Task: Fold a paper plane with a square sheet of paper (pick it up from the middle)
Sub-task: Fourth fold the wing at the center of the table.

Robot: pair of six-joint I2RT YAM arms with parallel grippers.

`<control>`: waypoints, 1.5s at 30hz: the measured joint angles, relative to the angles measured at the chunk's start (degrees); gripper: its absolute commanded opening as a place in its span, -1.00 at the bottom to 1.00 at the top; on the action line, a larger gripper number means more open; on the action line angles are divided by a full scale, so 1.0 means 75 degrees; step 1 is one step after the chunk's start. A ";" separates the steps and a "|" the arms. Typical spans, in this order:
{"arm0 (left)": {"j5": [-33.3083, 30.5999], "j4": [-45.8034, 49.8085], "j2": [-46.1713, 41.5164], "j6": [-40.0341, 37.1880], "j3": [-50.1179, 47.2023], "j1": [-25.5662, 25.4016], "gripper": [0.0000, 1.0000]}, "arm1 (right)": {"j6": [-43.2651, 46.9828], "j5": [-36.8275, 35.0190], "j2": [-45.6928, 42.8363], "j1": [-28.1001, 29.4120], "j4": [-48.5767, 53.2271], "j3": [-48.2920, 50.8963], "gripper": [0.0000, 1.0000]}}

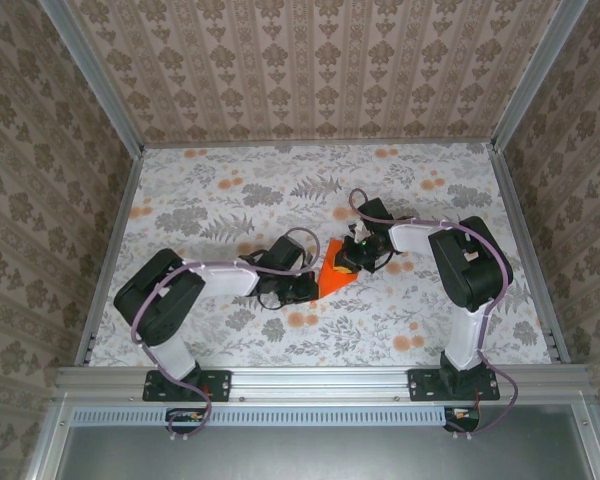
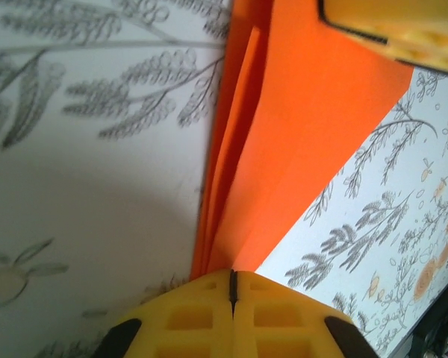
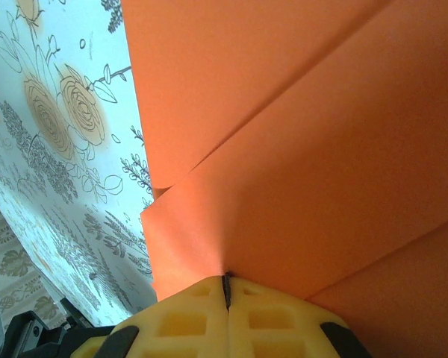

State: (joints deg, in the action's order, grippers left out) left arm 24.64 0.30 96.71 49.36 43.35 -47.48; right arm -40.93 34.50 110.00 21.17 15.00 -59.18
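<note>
The vivid orange sheet of paper (image 1: 334, 274) is folded into a pointed wedge with creases and sits mid-table between both grippers. My left gripper (image 1: 308, 287) is at its left end. In the left wrist view the yellow fingers (image 2: 187, 321) are pressed together, and the layered paper (image 2: 299, 127) runs into their seam at the left gripper (image 2: 233, 282). My right gripper (image 1: 356, 257) meets the wedge from the upper right. Its jaws are shut too, and a fold of the paper (image 3: 299, 149) enters the right gripper (image 3: 225, 287). The right gripper's yellow finger (image 2: 396, 26) shows beyond the paper.
A floral tablecloth (image 1: 230, 200) covers the table, with pale orange printed flowers (image 1: 302, 320) near the front. Patterned walls stand at the back and sides. A metal rail (image 1: 320, 378) runs along the near edge by the arm bases.
</note>
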 measured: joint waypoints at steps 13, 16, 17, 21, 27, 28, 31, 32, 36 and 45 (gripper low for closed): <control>-0.0003 0.0609 -0.1192 -0.0198 0.0259 0.0152 -1.00 | 0.0000 0.0000 0.0000 0.0000 0.0000 0.0000 -0.93; 0.0000 0.0527 -0.0801 -0.0309 0.0889 0.0204 -1.00 | 0.0000 0.0000 0.0000 0.0000 0.0000 0.0000 -0.93; 0.0000 0.0478 -0.0597 -0.0341 0.1055 0.0204 -1.00 | 0.0000 0.0000 0.0000 0.0000 0.0000 0.0000 -0.93; 0.0012 0.0443 0.0157 -0.0385 0.1300 0.0201 -1.00 | 0.0000 0.0000 0.0000 0.0000 0.0000 0.0000 -0.93; 0.0029 0.0527 0.0787 -0.0385 0.1303 0.0201 -1.00 | 0.0000 0.0003 0.0000 0.0000 0.0000 0.0000 -0.93; 0.0032 0.0527 0.0825 -0.0385 0.1306 0.0201 -1.00 | 0.0000 0.0000 0.0000 0.0000 0.0000 0.0000 -0.93; 0.0058 0.0530 0.0886 -0.0385 0.1320 0.0201 -1.00 | 0.0000 0.0003 0.0000 0.0000 0.0000 0.0000 -0.93; 0.0070 0.0530 0.0886 -0.0388 0.1320 0.0201 -1.00 | 0.0000 0.0000 0.0000 0.0000 0.0000 0.0000 -0.93; 0.0117 0.0548 0.0886 -0.0420 0.1311 0.0198 -1.00 | 0.0000 0.0000 0.0000 0.0000 0.0000 0.0000 -0.93; 0.0146 0.0484 0.0382 -0.0650 0.0615 0.0163 -1.00 | 0.0000 0.0000 0.0000 0.0000 0.0006 -0.0003 -0.92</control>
State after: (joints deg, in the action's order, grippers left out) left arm 25.74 3.92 99.57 44.49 47.97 -46.26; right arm -40.93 34.50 110.00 21.17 15.05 -59.20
